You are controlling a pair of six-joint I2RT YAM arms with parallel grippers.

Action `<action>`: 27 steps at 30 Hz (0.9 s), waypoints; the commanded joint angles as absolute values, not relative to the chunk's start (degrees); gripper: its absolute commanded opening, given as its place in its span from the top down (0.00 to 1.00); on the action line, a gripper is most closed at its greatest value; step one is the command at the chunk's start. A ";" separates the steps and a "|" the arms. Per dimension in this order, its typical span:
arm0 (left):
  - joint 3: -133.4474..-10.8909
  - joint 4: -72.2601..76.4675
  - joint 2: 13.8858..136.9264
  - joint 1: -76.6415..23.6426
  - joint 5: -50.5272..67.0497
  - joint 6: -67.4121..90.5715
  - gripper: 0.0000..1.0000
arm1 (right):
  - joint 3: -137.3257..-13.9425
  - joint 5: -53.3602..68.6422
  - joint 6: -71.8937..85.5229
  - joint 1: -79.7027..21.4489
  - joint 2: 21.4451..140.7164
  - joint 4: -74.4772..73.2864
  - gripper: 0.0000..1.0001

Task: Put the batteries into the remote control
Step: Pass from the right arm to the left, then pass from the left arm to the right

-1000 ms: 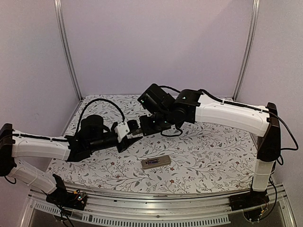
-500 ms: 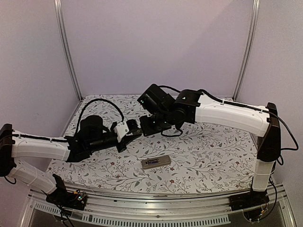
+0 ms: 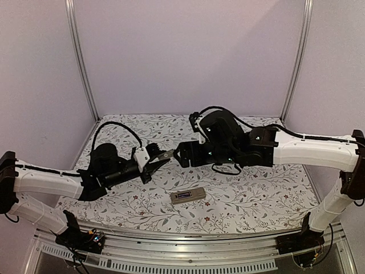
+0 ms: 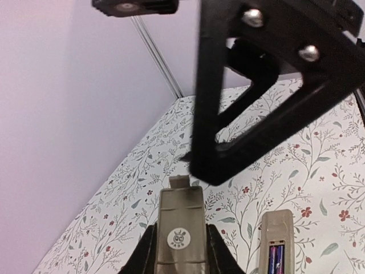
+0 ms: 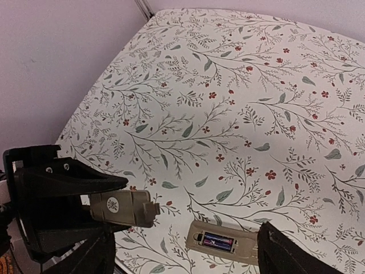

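The remote control (image 3: pixel 187 196) lies back-up on the flowered cloth in front of both arms. The batteries (image 5: pixel 218 241) sit side by side in its open recess, also seen in the left wrist view as the batteries (image 4: pixel 275 260) in the remote control (image 4: pixel 276 228). My left gripper (image 3: pixel 162 160) is shut on a greyish battery cover (image 4: pixel 181 228) with a round sticker, held above the cloth. My right gripper (image 3: pixel 181 153) hangs open just right of the cover's tip (image 5: pixel 149 208), touching nothing, and the remote control (image 5: pixel 228 242) shows on the cloth between its fingers.
A flowered cloth (image 3: pixel 251 182) covers the table. Lilac walls with metal corner posts (image 3: pixel 81 63) close in the back and sides. A metal rail (image 3: pixel 182 251) runs along the near edge.
My right gripper has opened, let go of the battery cover and drawn back to the right. My left gripper has closed on the cover and now holds it alone.
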State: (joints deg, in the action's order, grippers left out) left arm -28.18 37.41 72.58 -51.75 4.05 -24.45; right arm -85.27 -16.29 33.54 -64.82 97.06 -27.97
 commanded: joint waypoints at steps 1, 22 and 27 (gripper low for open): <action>-26.57 51.31 71.18 -52.45 5.32 -20.87 0.91 | -65.97 -5.69 35.01 -62.82 82.48 5.71 0.13; -29.01 68.61 75.81 -54.00 8.52 -19.42 0.90 | -63.44 8.30 34.85 -62.04 82.67 21.14 0.45; -28.81 68.38 75.32 -53.97 8.58 -19.41 0.90 | -63.40 7.70 36.10 -62.05 84.25 19.76 0.48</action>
